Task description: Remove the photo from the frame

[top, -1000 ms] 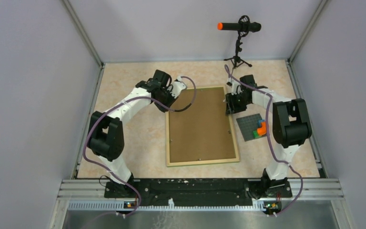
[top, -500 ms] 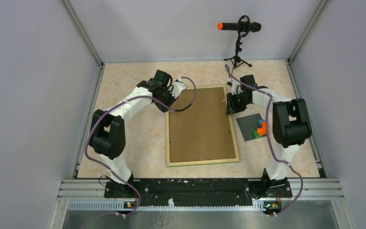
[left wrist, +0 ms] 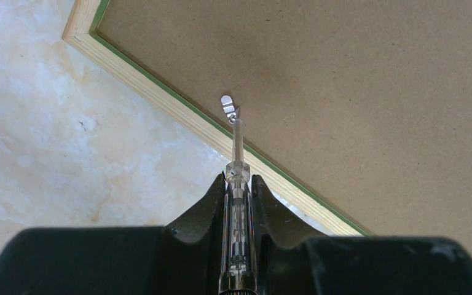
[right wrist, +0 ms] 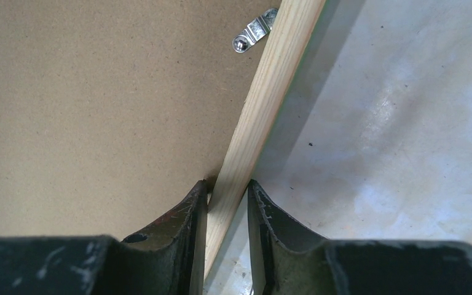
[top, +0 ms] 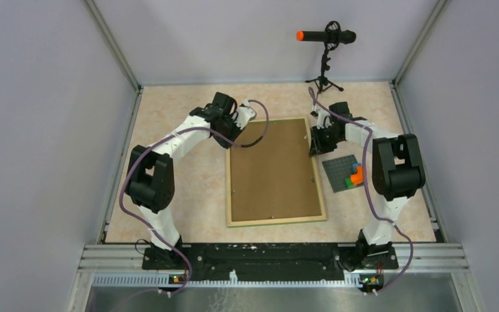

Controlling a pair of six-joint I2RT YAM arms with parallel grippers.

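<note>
The frame point(top: 274, 170) lies face down on the table, brown fibreboard back up, light wood edge around it. The photo is hidden under the back. My left gripper point(top: 229, 136) is at the frame's far left edge, shut on a clear-handled screwdriver point(left wrist: 238, 184). The screwdriver's tip rests on a small metal clip point(left wrist: 228, 106) just inside the wood edge point(left wrist: 178, 107). My right gripper point(top: 314, 148) is at the far right edge. Its jaws straddle the wood edge point(right wrist: 270, 92) and are shut on it point(right wrist: 227, 187). Another metal clip point(right wrist: 253, 31) sits further along that edge.
A grey baseplate with coloured bricks point(top: 345, 173) lies just right of the frame, by the right arm. A microphone on a small tripod point(top: 325, 39) stands at the back. Grey walls close in the table on both sides.
My left arm has shifted slightly towards the far right, carrying the screwdriver along the frame's left edge. The right arm and the frame have not moved.
</note>
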